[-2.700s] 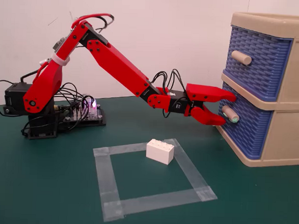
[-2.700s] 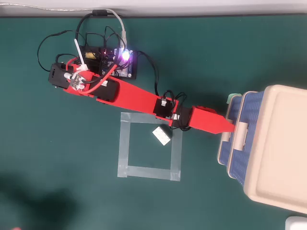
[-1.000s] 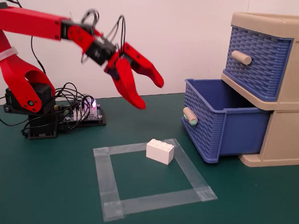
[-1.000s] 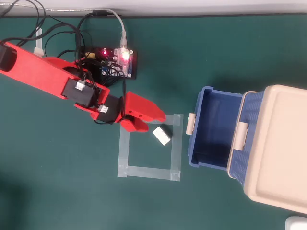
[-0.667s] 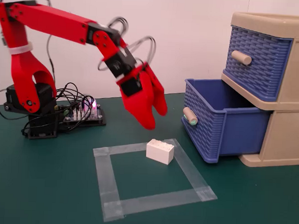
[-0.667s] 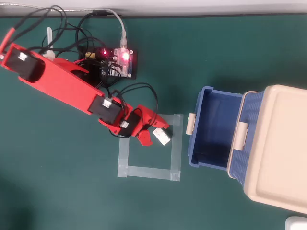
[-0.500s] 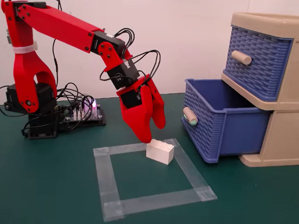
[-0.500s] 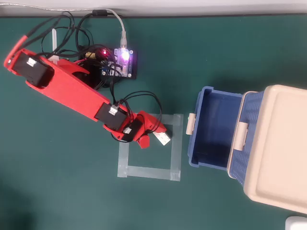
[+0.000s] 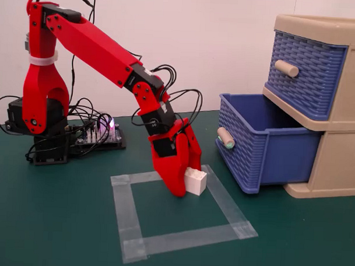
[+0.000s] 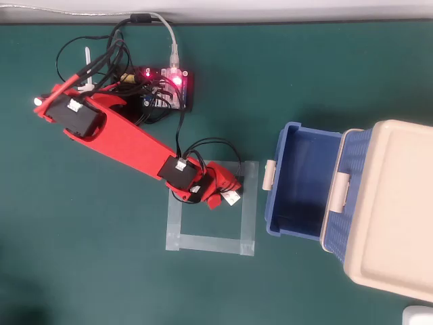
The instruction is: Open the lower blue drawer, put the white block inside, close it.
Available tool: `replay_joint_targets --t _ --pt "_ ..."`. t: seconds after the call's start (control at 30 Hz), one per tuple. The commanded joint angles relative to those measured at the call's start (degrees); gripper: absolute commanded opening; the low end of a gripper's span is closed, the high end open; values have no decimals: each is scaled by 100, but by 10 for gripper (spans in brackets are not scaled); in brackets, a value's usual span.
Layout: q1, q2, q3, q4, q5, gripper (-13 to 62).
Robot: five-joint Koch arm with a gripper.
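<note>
One white block (image 9: 195,181) sat inside the tape square near its right edge, between the red pincer's (image 9: 185,179) jaws, seemingly grasped. Lower blue drawer (image 10: 298,181) stood pulled open, empty, at three o'clock from the pincer overhead.

Bright even light, soft faint shadows, sharp focus

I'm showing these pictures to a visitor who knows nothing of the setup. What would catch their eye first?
The bright red arm reaching down from the left of the fixed view, its gripper at the white block on the tape square. Next, the lower blue drawer at right, pulled open and empty, under the shut upper drawer.
</note>
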Motion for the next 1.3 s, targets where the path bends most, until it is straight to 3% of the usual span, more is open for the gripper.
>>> replay_joint_targets --t 0.0,0.03,0.13,0.3,0.47,0.6,0.7,0.8,1.0,1.03,1.13,1.27 --pt "-44 176 -220 -44 158 -26" --pt "-26 185 -229 -35 158 -83" --pt "88 281 -229 -35 220 -81" --pt "378 1898 -185 536 712 -81" --pt "272 3226 -343 844 3059 -81" --pt "-967 2320 -1415 422 5757 -81" --pt "-1362 1222 -2373 193 6873 -81" --pt "-1494 413 -3252 132 7216 -81" --pt "-1881 79 -3533 141 7207 -72" --pt "-1881 88 -3516 158 7198 -13" --pt "-1881 141 -3533 158 7198 307" --pt "-1863 642 -3489 202 7225 336"
